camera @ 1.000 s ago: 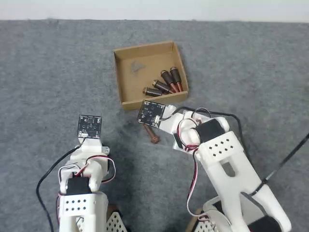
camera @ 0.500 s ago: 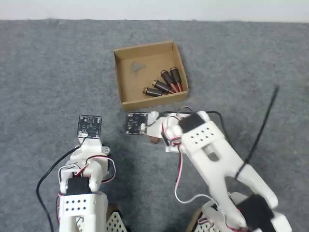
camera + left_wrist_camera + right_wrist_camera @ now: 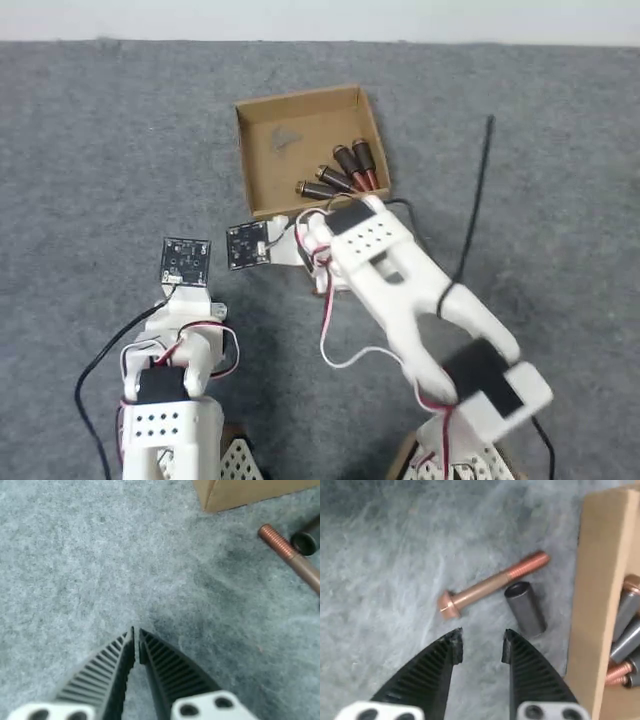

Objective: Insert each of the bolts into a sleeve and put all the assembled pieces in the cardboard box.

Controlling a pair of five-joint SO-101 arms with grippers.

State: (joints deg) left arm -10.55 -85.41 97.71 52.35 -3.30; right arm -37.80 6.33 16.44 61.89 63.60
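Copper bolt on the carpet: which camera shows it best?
Right wrist view: the copper bolt lies whole beside the dark metal sleeve. Left wrist view catches just its threaded end; in the high view an arm hides it.

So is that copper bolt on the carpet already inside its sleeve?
No, the bolt lies loose beside the sleeve, its whole length showing.

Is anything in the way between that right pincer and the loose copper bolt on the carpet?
Nothing visible: the right pincer is open with bare carpet up to the bolt; the sleeve lies beside it.
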